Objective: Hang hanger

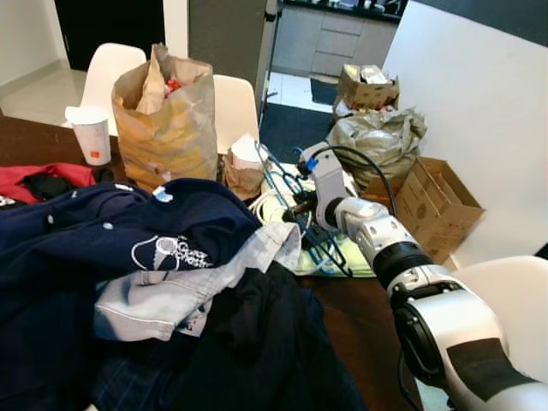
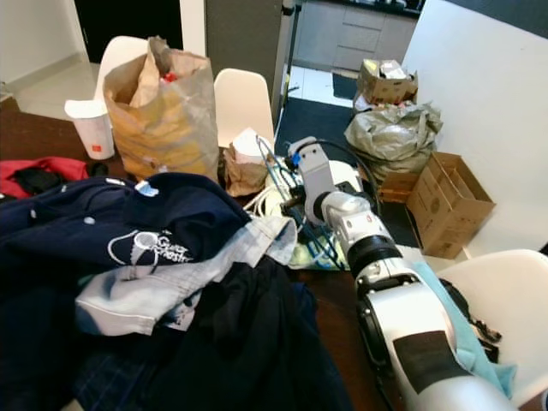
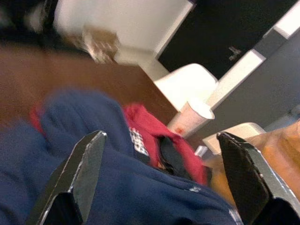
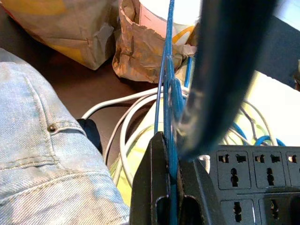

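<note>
1. Right gripper [image 4: 171, 206], lower middle of the right wrist view, pinched on thin blue wire hanger [image 4: 168, 93].
2. Hanger at frame centre, above white cables [image 4: 124, 119] beside crumpled brown paper bag [image 4: 140, 51].
3. Left gripper [image 3: 159, 180] spread over navy garment [image 3: 93, 187].

The right end effector [image 4: 169, 187] has its fingertips in view. Heaped clothes [image 1: 171, 282] hide most of the tabletop [image 1: 360, 325]. The left wrist view is blurred.
</note>
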